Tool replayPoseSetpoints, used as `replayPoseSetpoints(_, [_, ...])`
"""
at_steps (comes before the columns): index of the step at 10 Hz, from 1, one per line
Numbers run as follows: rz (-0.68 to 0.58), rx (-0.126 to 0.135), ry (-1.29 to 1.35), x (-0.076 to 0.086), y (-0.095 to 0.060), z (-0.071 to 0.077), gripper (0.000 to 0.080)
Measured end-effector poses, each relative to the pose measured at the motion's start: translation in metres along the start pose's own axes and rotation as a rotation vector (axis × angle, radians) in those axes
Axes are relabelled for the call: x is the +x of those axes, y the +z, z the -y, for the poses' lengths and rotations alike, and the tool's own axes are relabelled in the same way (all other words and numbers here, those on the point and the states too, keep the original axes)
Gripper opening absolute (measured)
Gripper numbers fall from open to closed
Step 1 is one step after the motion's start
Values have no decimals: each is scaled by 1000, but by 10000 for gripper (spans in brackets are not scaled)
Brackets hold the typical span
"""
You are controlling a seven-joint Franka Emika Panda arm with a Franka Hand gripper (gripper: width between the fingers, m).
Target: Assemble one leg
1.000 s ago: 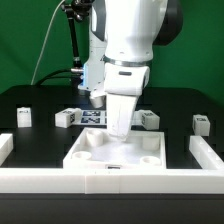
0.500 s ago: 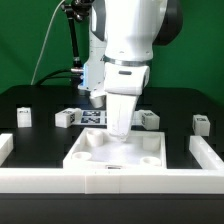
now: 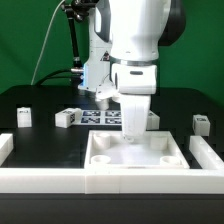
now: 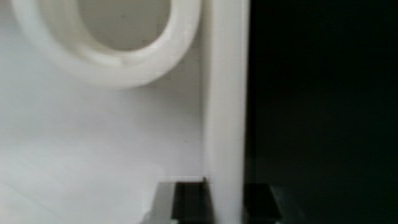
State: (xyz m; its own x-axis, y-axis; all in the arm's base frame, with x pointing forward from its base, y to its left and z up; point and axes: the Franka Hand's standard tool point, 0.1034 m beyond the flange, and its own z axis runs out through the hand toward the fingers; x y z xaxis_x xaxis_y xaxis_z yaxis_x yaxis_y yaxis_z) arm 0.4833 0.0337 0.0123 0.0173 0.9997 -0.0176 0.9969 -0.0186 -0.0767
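My gripper (image 3: 133, 134) is down at the back edge of the large flat white square panel (image 3: 138, 162) with round corner sockets. In the wrist view the gripper (image 4: 226, 202) stands with one finger on each side of the panel's raised rim (image 4: 226, 110), shut on it. A round socket (image 4: 118, 40) shows beside the rim. Small white tagged legs lie loose on the black table: one (image 3: 24, 116) at the exterior view's left, one (image 3: 66, 117) beside it, one (image 3: 152, 118) just behind the gripper, one (image 3: 201, 122) at the right.
The marker board (image 3: 100, 117) lies behind the panel. A white rail (image 3: 50, 181) runs along the front, with short white walls at the left (image 3: 5, 147) and right (image 3: 208, 152). The panel's right edge is close to the right wall.
The gripper and the panel have both shifted toward the exterior view's right. The panel now sits near the right wall. The loose legs have not moved.
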Motion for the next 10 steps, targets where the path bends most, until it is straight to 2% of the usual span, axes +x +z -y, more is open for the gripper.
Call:
replayPoseSetpoints(1, [-6,-10,-6,10,0,-3,67])
replayPoseSetpoints(3, [-4,2,-6,20,0,-6,67])
replayPoseSetpoints(5, [-7,4,12,32,-1,-6,67])
replayPoseSetpoints(8, [-7,5,17,31,-1,-6,67])
replayPoseSetpoints(9, [-7,5,17,31,0,-6,325])
replayPoseSetpoints(10, [-7,5,18,31,0,-6,325])
